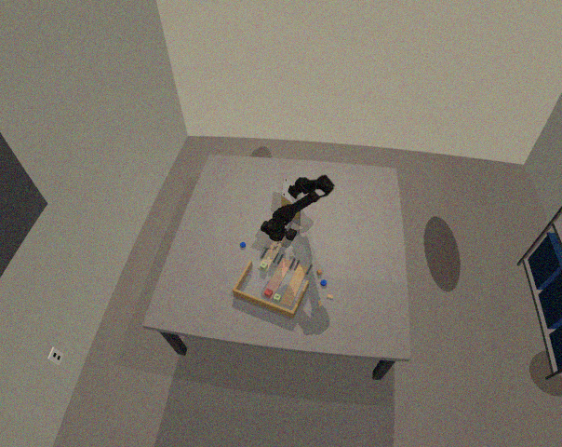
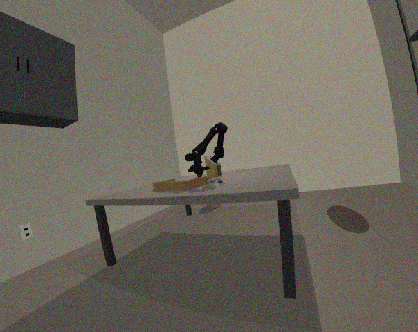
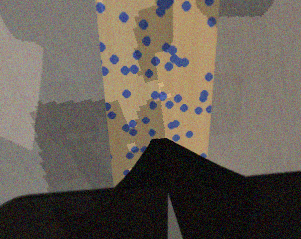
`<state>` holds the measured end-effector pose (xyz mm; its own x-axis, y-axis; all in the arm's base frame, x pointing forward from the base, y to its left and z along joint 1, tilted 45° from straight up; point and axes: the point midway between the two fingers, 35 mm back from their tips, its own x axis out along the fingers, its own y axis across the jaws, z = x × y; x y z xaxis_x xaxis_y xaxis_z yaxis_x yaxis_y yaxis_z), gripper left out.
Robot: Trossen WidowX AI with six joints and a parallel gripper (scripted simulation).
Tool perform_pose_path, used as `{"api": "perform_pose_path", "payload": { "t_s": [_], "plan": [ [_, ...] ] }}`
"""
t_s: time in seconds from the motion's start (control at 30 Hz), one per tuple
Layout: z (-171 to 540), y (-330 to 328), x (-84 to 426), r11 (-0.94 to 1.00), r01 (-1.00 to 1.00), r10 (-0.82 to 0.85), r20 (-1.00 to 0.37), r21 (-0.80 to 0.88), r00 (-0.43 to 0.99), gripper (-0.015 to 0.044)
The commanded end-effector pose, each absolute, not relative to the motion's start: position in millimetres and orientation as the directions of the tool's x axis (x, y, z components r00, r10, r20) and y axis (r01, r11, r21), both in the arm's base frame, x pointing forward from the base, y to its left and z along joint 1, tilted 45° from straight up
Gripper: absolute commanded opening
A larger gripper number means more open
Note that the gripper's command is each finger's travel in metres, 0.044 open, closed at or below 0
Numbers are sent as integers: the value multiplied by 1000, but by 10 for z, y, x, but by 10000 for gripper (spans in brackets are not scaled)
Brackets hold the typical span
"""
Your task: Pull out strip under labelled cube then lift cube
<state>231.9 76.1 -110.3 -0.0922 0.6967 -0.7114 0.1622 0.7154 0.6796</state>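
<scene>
1. Desk [image 1: 358,240] [image 2: 252,182], broad and grey, carries everything on dark legs.
2. Black arm [image 1: 298,206] [image 2: 205,142] bends at a high elbow and reaches down towards the tray.
3. Shallow tray [image 1: 263,300] [image 2: 180,185] has yellow-brown walls; upright grey dividers [image 1: 296,264] stand along its side nearest the arm.
4. Tan block [image 1: 285,200] [image 2: 212,167] stands near the arm's foot.
5. Orange-tan strip [image 1: 296,284] lies in the tray, on the side away from the dotted strip.
6. Pinkish strip [image 1: 279,273] lies between those two.
7. Dotted strip [image 1: 271,253] [image 3: 190,115], tan with blue spots, reaches out of the tray between dividers and passes beneath the claw.
8. Claw [image 1: 282,239] [image 2: 199,175] [image 3: 158,146] points down over the dotted strip's outer part, its fingers pressed together; whether they touch the strip, I cannot tell.
9. Green cube [image 1: 263,264] rests on the dotted strip's inner part. Another green cube [image 1: 277,296] sits deeper in the tray, beside a red cube [image 1: 268,292] at the pinkish strip's far end. Both green ones show a pale patch on top; which is the labelled cube, I cannot make out. All three are low, well apart from the claw.
10. Blue pieces [image 1: 243,244] [image 2: 220,181] and orange bits [image 1: 319,272] lie outside the tray.
</scene>
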Motion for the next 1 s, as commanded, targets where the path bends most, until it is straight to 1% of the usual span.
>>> {"api": "perform_pose_path", "payload": {
  "t_s": [0.0, 0.6, 0.97],
  "plan": [
    [-1098, 797, 2157, 717, 166, 696, -708, 677, -119, 0],
    [-1053, 805, 1922, 717, 167, 696, -708, 676, -120, 0],
    [-1052, 806, 1914, 717, 167, 696, -708, 676, -120, 0]
  ]
}}
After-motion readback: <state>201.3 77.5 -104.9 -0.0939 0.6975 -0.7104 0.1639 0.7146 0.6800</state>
